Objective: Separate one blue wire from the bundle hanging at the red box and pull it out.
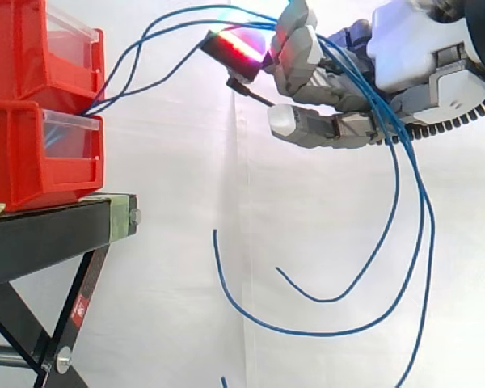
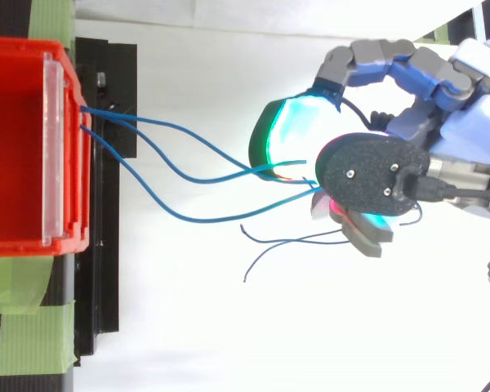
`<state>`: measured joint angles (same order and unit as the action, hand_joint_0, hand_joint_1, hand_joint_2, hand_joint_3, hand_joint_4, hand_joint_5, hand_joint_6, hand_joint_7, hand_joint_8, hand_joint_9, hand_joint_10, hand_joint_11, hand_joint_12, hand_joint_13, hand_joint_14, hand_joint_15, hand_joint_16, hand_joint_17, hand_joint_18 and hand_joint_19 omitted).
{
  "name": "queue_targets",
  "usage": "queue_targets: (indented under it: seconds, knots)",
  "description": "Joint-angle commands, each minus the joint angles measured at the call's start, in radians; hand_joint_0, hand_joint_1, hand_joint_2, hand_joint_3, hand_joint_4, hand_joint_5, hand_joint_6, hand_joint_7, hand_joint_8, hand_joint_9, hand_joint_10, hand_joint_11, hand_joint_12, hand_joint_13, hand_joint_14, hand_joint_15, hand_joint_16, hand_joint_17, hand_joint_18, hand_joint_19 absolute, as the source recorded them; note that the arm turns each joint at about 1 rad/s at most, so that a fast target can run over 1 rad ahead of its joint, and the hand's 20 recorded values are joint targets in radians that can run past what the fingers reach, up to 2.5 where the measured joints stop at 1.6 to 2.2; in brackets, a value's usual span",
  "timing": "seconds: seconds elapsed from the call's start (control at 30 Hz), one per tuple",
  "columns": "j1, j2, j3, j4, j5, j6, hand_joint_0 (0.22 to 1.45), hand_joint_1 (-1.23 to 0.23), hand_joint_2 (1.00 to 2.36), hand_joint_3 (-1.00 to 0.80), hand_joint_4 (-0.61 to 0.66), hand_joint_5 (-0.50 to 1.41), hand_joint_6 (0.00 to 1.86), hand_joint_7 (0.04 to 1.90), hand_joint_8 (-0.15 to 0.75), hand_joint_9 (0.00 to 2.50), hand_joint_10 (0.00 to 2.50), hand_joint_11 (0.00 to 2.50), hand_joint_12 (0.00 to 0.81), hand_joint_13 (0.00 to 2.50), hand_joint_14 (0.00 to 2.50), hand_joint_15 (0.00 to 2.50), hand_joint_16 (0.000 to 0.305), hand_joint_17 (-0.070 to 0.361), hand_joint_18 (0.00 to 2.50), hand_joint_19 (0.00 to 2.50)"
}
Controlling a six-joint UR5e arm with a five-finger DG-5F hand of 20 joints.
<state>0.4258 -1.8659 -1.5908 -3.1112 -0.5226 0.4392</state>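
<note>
A few blue wires (image 2: 204, 220) run out of the front of the red bins (image 1: 24, 153) and arch up to my hand (image 1: 347, 85). In the side view the hand sits high at the right, level with the upper bin. Its fingers are curled round the wires, with one glowing red fingertip (image 1: 236, 47) pointing at the bins. Behind the hand the wires (image 1: 331, 332) drape down in long loops with free ends. From above, the wires converge between the thumb and the cyan-lit pad (image 2: 290, 131) of the hand (image 2: 367, 175).
The red bins (image 2: 16, 163) are stacked on a black stand (image 1: 48, 230) at the left, with green tape (image 2: 33, 327) on it. A white curtain hangs behind. Open air lies between the bins and the hand.
</note>
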Motion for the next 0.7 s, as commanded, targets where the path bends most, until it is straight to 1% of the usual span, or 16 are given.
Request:
queue_targets:
  seconds: [0.0,0.2,0.37,0.4,0.5,0.67]
  knots:
    - [0.002,0.001,0.0,0.0,0.0,0.012,0.62,-0.83,1.02,-0.09,0.02,-0.12,0.93,1.07,0.375,1.42,0.02,1.42,0.457,1.38,0.02,1.36,0.049,0.111,1.04,0.53]
    - [0.004,-0.001,0.0,0.0,-0.002,0.003,0.61,-0.83,1.02,-0.06,0.0,-0.11,0.93,1.09,0.381,1.41,0.02,1.4,0.46,1.38,0.02,1.35,0.049,0.111,1.04,0.53]
    - [0.005,-0.001,-0.005,0.002,-0.002,-0.039,0.61,-0.82,1.02,-0.01,-0.04,-0.1,0.93,1.09,0.401,1.44,0.02,1.4,0.485,1.4,0.01,1.33,0.052,0.117,1.07,0.52]
    - [0.005,-0.001,-0.008,0.002,-0.004,-0.048,0.61,-0.82,1.01,0.0,-0.05,-0.09,0.92,1.13,0.404,1.45,0.02,1.4,0.494,1.4,0.01,1.34,0.053,0.12,1.08,0.51]
    - [0.005,-0.001,-0.009,0.017,-0.004,-0.079,0.61,-0.82,1.01,0.02,-0.06,-0.09,0.92,1.14,0.412,1.47,0.02,1.38,0.501,1.41,0.01,1.33,0.054,0.122,1.1,0.51]
    - [0.007,-0.001,-0.009,0.025,-0.004,-0.105,0.61,-0.83,1.0,0.03,-0.08,-0.08,0.92,1.14,0.412,1.49,0.02,1.39,0.525,1.43,0.01,1.32,0.057,0.128,1.13,0.49]
